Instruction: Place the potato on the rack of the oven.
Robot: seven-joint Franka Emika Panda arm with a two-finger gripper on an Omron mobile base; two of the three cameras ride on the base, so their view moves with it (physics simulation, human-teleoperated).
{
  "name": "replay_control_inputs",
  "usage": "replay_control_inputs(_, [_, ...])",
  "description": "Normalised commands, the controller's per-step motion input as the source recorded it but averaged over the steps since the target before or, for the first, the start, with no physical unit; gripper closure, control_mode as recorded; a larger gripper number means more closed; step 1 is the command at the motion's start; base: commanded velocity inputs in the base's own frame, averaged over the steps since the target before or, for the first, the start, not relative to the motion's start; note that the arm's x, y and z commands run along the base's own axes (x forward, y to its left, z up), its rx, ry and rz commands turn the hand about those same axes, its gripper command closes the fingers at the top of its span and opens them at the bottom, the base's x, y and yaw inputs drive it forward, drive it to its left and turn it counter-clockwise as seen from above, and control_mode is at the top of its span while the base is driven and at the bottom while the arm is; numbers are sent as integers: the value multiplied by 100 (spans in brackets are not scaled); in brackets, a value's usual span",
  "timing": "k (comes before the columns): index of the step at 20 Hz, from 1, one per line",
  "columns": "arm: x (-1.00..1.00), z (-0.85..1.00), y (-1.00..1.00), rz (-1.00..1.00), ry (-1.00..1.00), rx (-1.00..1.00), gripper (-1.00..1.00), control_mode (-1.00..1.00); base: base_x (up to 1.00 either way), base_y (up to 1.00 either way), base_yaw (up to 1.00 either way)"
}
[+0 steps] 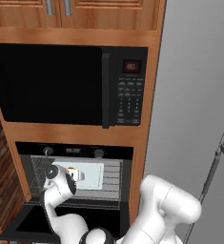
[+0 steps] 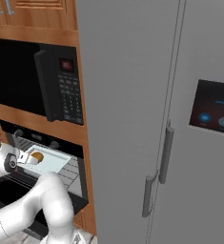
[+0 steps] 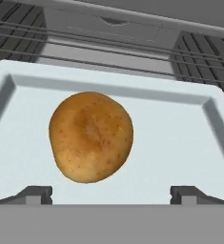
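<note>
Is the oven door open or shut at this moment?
Open. The oven shows its grey cavity, rack and pale tray, and the door hangs down flat in front.

microwave (image 1: 68,86) red display and keypad markings blurred, no text legible anywhere

Potato (image 3: 91,137): matt golden-brown skin, finely speckled. Tray (image 3: 180,143): smooth, pale, matt. Rack (image 3: 199,57): thin grey metal wire. Oven (image 1: 116,152): glossy black front, wood frame. Fridge (image 2: 132,95): smooth grey, satin.
</note>
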Motion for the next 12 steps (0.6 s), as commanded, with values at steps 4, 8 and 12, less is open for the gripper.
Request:
replay_control_inputs(4, [-57,54,0,0,0,1,-100,-100,0,0,0])
replay_control_inputs(8, [-62,41,0,0,0,5,-100,-100,0,0,0])
replay_control_inputs(12, [-61,68,0,0,0,17,-100,-100,0,0,0])
